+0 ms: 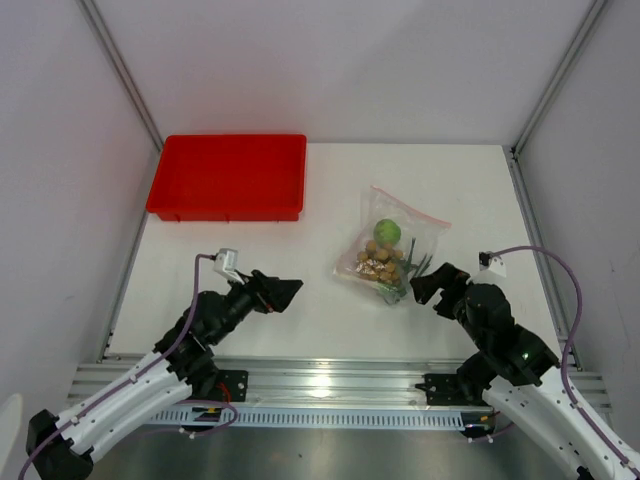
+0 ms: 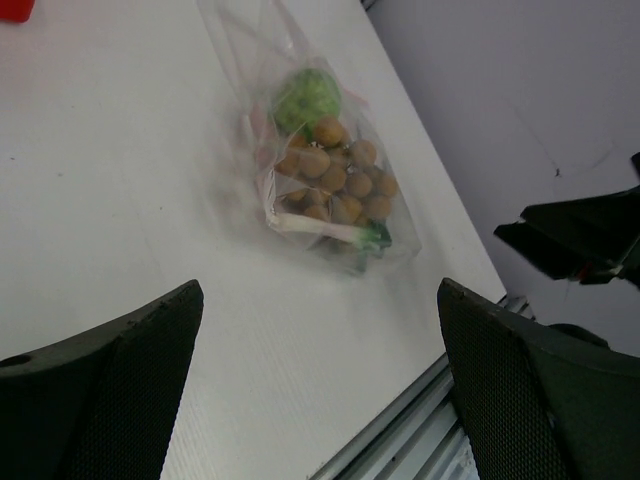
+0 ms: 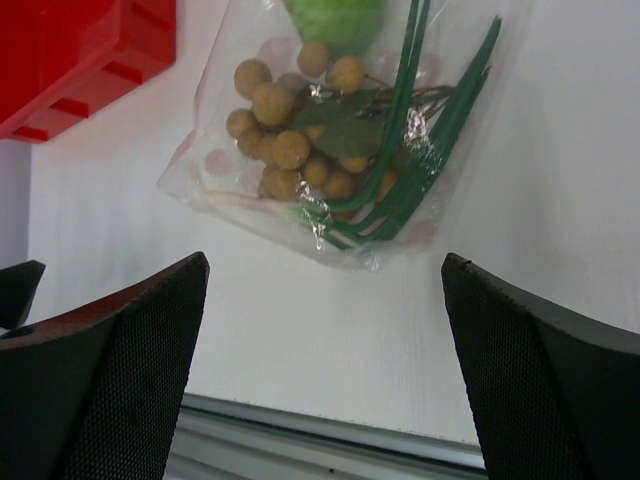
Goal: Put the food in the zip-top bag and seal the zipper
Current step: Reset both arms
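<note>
The clear zip-top bag lies flat on the white table right of centre. Inside it are the lime-green fruit, the bunch of tan-brown fruits and the long green leaves. The right wrist view shows the bag with the brown fruits and leaves just beyond my open right gripper. In the top view my right gripper hangs just right of the bag's near corner, apart from it. My left gripper is open and empty, left of the bag. I cannot tell the zipper's state.
A red rectangular tray stands at the back left of the table. A metal rail runs along the near edge. Grey walls enclose the table on both sides.
</note>
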